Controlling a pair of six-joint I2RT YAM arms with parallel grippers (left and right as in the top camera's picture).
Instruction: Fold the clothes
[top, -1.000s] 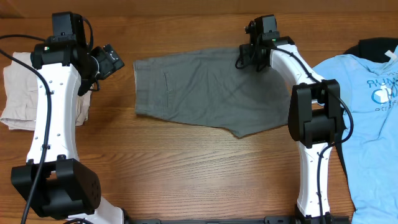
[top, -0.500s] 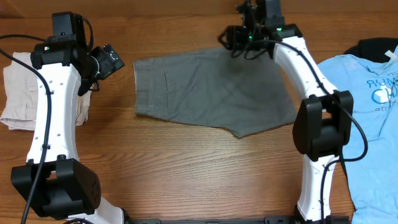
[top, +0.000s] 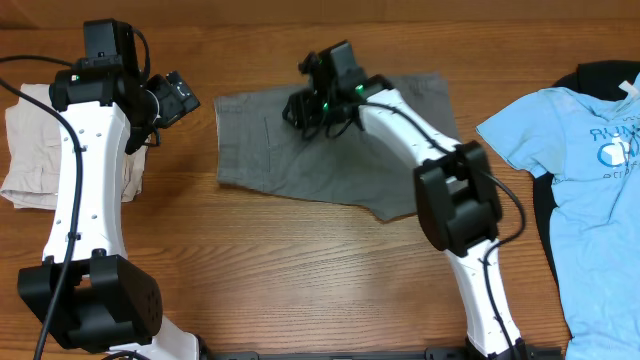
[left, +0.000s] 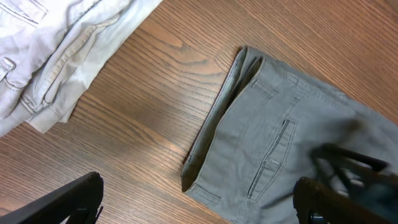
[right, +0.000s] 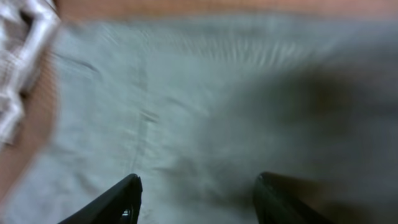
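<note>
The gray shorts (top: 330, 160) lie spread flat in the middle of the wooden surface (top: 300, 270), with the waistband (left: 214, 118) at their left end and the legs running to the right. The right arm reaches leftward across the top of the shorts. The right gripper (top: 305, 105) sits over their upper left part, near the back pocket (left: 273, 155). In the right wrist view the picture is blurred, but the gripper's two fingers (right: 127, 199) stand spread apart over the gray cloth with nothing pinched between them. Whether they touch the cloth cannot be told. The left gripper (top: 180, 97) is held above bare wood just left of the waistband, between the shorts and a heap of beige clothes (top: 30, 150) at the left edge of the surface. Its fingers (left: 74, 199) are spread wide and hold nothing, framing the waistband end of the shorts from above. At the far right lies a light blue T-shirt (top: 580, 180), its sleeve close to the shorts, with a black garment (top: 600, 72) partly under it.
</note>
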